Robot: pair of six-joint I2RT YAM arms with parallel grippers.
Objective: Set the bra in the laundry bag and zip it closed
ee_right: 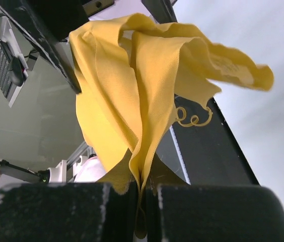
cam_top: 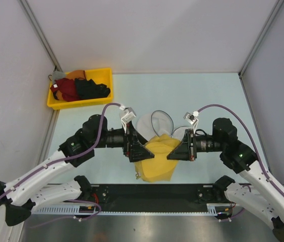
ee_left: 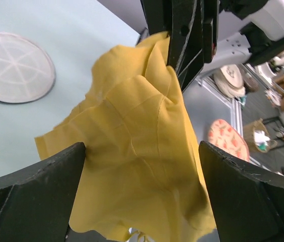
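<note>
Right claw (ee_right: 141, 194) pressed together, pinching the yellow bra (cam_top: 158, 160), which hangs between the two arms. Left claw (ee_left: 142, 151) spread, fabric between its fingers; contact unclear. Pale label (ee_right: 232, 68) on the bra edge is blurred and unreadable. Laundry bag (cam_top: 154, 122) lies open on the worktop (cam_top: 207, 96), 12 o'clock of the bra.

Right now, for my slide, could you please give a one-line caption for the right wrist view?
The right gripper pinches the yellow bra by one fold, the cloth bunched before the camera.
</note>
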